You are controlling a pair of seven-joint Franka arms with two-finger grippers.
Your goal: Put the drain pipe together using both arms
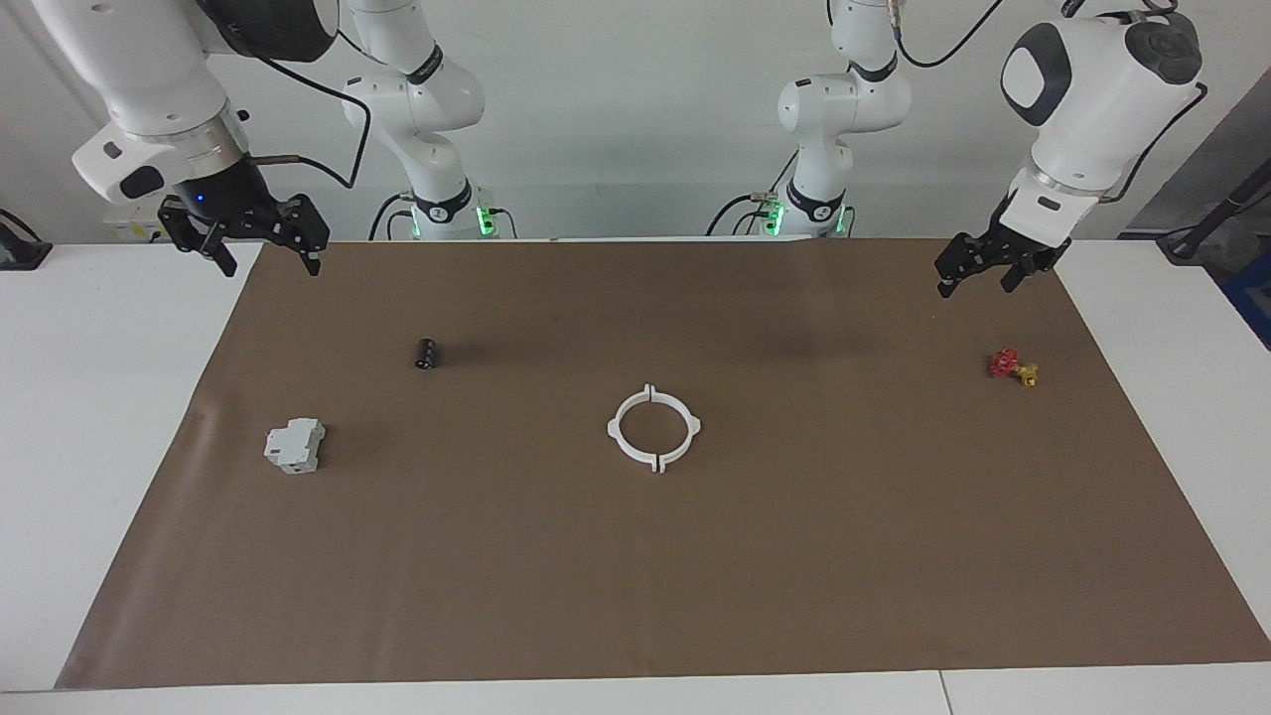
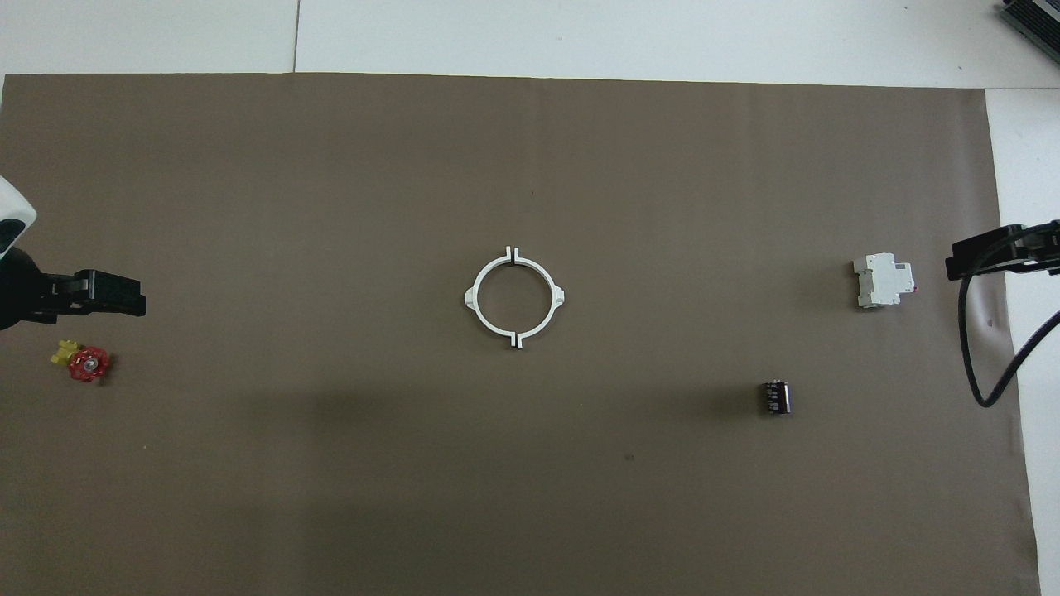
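Both arms hang raised at the counter's corners nearest the robots, wrists bent downward. The left claw (image 1: 975, 275) is over the mat's (image 1: 635, 596) corner at the left arm's end, spread apart and empty. The right claw (image 1: 263, 254) is over the mat's corner at the right arm's end, likewise spread and empty. The drain pipe (image 1: 653, 428) lies as a joined ring at mid-mat.
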